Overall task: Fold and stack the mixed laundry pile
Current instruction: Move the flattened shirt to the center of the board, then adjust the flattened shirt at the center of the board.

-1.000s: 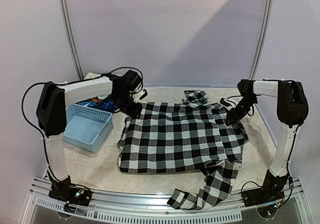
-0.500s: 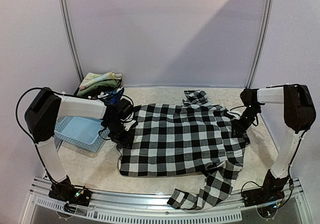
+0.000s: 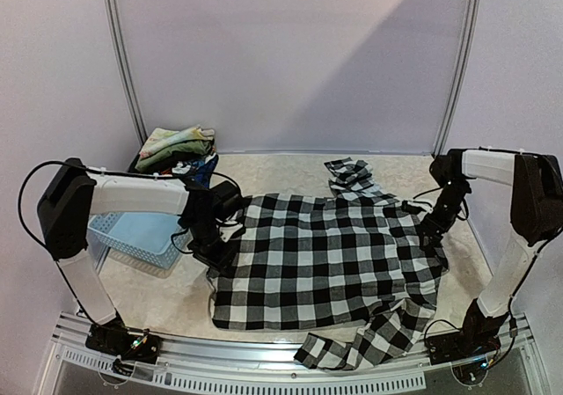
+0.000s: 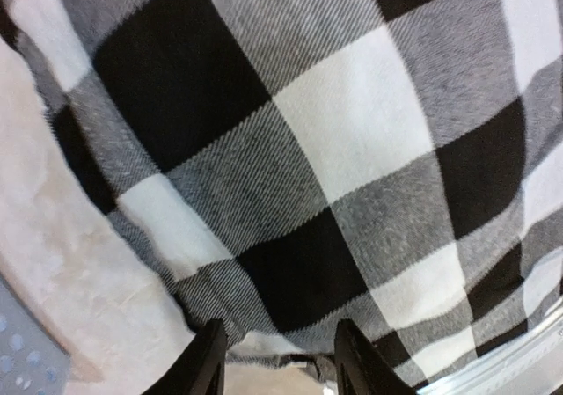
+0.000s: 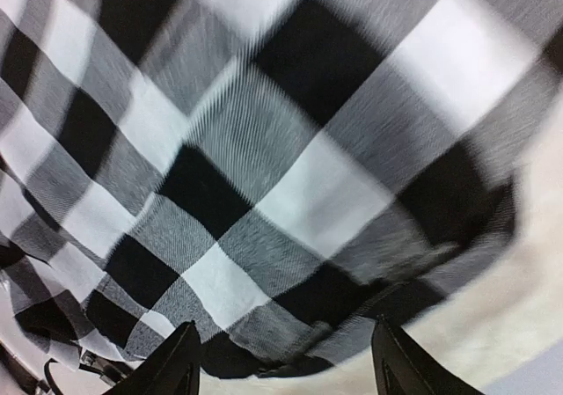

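The black-and-white checked shirt (image 3: pixel 325 259) lies spread flat on the table, one sleeve (image 3: pixel 352 347) trailing over the near edge. My left gripper (image 3: pixel 214 254) sits low at the shirt's left edge. In the left wrist view it (image 4: pixel 280 364) is open, with the shirt's hem (image 4: pixel 264 338) lying between the fingers. My right gripper (image 3: pixel 433 230) is at the shirt's right edge. It (image 5: pixel 286 369) is open wide over the dark hem (image 5: pixel 352 307). The remaining laundry, a pale floral cloth (image 3: pixel 176 140) and a dark blue piece (image 3: pixel 201 166), is heaped at the back left.
A light blue perforated basket (image 3: pixel 132 232) stands left of the shirt, partly under my left forearm; its corner (image 4: pixel 13 360) shows in the left wrist view. Bare cream tabletop (image 3: pixel 158 294) lies near left of the shirt. A metal rail (image 3: pixel 264 373) runs along the near edge.
The left gripper has come down, and both grippers have moved toward the near side along the shirt's left and right edges. The shirt's body has shifted a little nearer. The heap behind the left arm now shows.
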`<state>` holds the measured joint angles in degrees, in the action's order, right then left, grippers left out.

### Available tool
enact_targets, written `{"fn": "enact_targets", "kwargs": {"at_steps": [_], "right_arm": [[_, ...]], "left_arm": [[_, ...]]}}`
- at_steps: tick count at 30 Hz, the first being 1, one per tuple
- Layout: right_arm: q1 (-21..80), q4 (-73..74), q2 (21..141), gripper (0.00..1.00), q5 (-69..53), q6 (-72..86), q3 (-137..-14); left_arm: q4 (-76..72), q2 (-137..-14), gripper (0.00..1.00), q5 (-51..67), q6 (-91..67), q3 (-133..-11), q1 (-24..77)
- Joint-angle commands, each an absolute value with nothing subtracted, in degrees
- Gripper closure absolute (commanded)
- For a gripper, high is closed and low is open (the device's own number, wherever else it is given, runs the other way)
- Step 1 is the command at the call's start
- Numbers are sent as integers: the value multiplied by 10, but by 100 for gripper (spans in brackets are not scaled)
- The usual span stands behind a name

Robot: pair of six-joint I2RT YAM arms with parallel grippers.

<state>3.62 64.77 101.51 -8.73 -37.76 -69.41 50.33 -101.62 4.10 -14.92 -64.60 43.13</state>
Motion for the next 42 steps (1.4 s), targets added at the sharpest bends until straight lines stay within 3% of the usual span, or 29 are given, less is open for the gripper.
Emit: {"fn": "enact_targets", "kwargs": {"at_steps": [1,6,15,27,36,42], "right_arm": [[31,685,987,32,-138,-375,-799],[31,604,1048,32,-207,-310,-892],[49,518,1221,45,-351,-203,-1056],[57,542,1381,46,-284,-167,-1147],[41,599,1524,40,-266,-79,-1344],[37,599,1539,41,-259,-75,-1384]], "left_arm": [[598,-1009,55,-16,-106,-766,428],[574,-1085,51,-6,-82,-904,379],[486,-1286,54,108,-103,-1145,328],[422,-1411,58,163,-161,-1165,266],[421,-1452,58,148,-182,-1188,237],[433,-1479,58,161,-187,-1240,223]]}}
